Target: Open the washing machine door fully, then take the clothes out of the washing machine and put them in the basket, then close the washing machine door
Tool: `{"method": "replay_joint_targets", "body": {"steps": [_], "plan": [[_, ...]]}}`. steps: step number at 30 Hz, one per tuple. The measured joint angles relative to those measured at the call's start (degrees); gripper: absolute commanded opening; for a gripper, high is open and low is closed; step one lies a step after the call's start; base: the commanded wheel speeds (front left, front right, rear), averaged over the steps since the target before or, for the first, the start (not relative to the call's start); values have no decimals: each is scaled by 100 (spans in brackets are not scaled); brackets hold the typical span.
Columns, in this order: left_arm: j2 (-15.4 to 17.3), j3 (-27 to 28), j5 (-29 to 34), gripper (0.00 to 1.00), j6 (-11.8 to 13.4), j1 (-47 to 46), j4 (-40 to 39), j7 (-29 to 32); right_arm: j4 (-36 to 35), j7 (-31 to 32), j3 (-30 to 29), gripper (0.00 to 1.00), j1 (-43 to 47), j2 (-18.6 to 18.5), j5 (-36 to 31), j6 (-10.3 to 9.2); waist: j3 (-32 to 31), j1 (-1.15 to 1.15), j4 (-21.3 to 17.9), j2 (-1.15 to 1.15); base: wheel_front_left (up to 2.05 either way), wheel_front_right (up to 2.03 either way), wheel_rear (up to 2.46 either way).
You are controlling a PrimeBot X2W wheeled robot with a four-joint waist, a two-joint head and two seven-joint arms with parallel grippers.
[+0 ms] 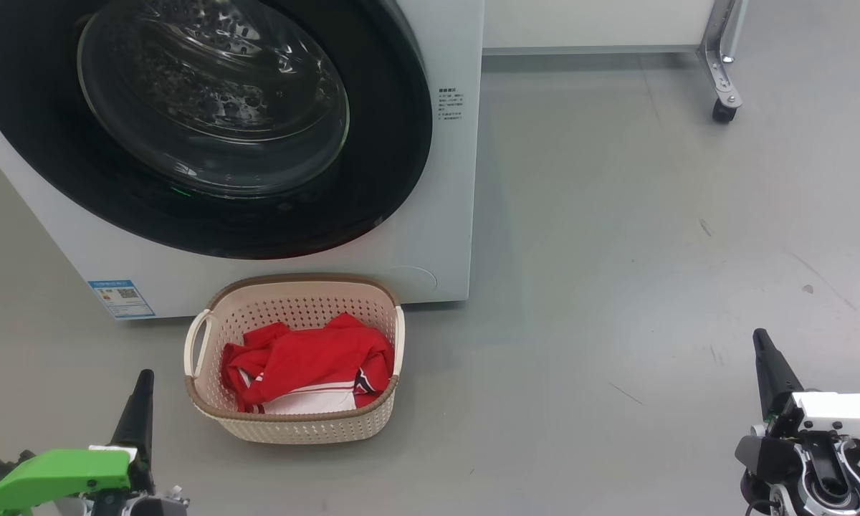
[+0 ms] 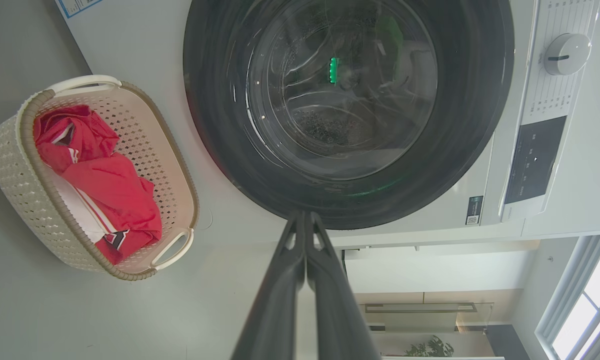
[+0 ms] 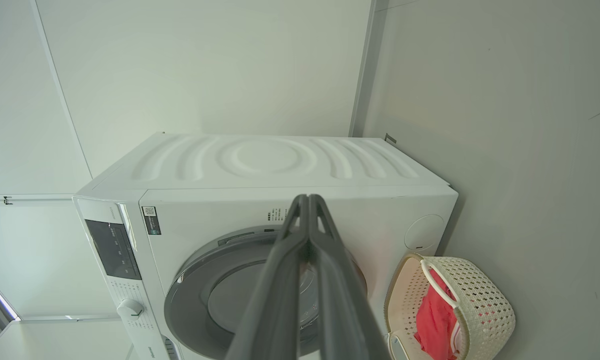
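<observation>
Checking progress, you are seeing the washing machine door (image 1: 208,129) sitting shut against the washing machine (image 1: 448,215), ahead of both tools. The clothes (image 1: 308,362) are lying in the basket (image 1: 294,428), just right of the left gripper (image 1: 145,376). It and the right gripper (image 1: 760,337) are idling with fingers pressed together, holding nothing. Every step is looking done.

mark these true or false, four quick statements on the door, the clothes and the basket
1. The clothes lie in the basket. True.
2. The washing machine door is shut. True.
3. The basket is tipped on its side. False: it stands upright on the floor, in front of the washing machine.
4. The clothes are blue. False: they are red with white parts.
</observation>
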Motion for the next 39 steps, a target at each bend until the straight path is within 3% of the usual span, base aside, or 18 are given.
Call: {"method": "replay_joint_targets", "body": {"steps": [39], "plan": [[-9, 24, 0, 0, 0, -2, -8, 16, 0, 9, -13, 0, -1, 1, 0, 1, 1, 0, 0, 0, 0, 0, 0]]}}
